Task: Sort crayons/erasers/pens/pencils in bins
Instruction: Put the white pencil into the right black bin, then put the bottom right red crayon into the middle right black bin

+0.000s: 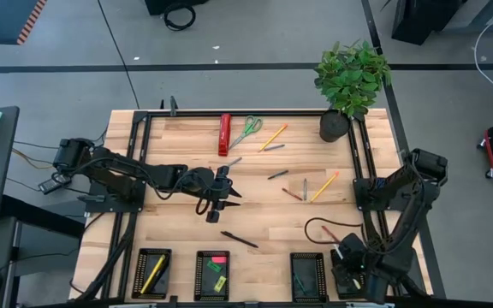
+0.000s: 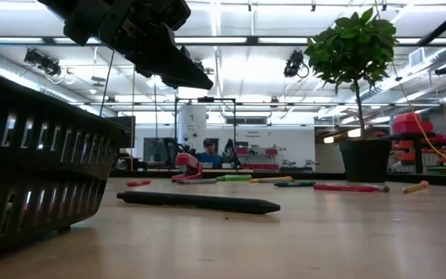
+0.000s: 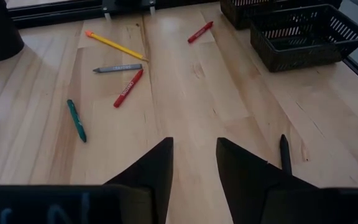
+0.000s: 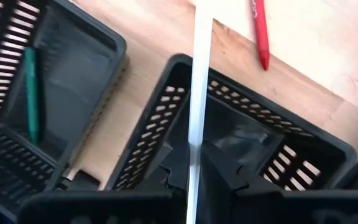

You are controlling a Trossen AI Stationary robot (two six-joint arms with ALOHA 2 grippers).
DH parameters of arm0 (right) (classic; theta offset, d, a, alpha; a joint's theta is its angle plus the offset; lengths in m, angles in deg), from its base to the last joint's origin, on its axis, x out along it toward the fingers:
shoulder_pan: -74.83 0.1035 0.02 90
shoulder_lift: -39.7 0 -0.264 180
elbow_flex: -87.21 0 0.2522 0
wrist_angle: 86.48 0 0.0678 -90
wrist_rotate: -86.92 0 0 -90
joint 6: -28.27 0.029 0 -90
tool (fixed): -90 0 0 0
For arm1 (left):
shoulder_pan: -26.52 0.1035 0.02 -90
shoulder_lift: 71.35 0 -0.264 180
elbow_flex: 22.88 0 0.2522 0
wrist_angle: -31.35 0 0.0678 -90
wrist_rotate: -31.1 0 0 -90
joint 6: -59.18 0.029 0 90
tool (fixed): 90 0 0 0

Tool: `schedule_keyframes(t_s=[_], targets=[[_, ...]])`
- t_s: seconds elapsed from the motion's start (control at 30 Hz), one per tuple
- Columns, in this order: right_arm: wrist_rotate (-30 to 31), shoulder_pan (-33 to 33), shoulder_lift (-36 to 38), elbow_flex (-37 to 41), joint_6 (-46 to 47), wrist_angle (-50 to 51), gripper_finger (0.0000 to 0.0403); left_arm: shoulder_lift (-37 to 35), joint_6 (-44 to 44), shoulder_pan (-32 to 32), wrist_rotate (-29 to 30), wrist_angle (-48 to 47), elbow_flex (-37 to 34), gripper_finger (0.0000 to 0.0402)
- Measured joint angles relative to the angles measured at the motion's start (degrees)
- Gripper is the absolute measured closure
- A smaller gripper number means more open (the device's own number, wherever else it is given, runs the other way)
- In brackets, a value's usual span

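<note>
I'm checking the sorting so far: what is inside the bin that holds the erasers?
The bin holds a pink eraser, a green eraser and a yellow eraser. Anything lying under them cannot be seen.

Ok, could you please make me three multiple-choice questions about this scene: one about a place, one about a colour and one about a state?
1. Where does the black pen lie?
A) in a bin
B) on the bare table
C) in the left claw

2. What colour is the pencil in the right claw?
A) white
B) orange
C) blue

3. How is the left claw?
A) shut on a crayon
B) open and empty
C) shut on scissors

Answers:
1 B: the pen rests on the wood, outside every bin.
2 A: the right claw is shut on a white stick above a bin.
3 B: only wood shows between its spread fingers.
</note>
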Motion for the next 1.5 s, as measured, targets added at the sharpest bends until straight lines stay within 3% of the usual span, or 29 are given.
schedule_keyframes(t_s=[0.57, 0.9, 1.2, 1.33, 1.5], targets=[[-0.3, 0.4, 0.0, 0.0, -1.6, -2.4, 0.0320, 0.0, -2.1, 0.0, 0.0, 0.0, 0.0, 0.0268], [-1.2, -1.9, 3.1, 0.0, -2.9, 2.3, 0.0284, 0.0, -2.7, 0.0, 0.0, 0.0, 0.0, 0.0270], [1.6, -12.5, 10.6, 0.0, -21.3, 8.5, 0.0282, 0.0, -3.3, 0.0, 0.0, 0.0, 0.0, 0.0268], [-1.3, -20.1, 10.2, 0.0, -34.1, 8.8, 0.0283, 0.0, -3.3, 0.0, 0.0, 0.0, 0.0, 0.0269], [-6.3, -27.4, 8.0, 0.0, -43.8, 8.9, 0.0283, 0.0, -3.4, 0.0, 0.0, 0.0, 0.0, 0.0273]])
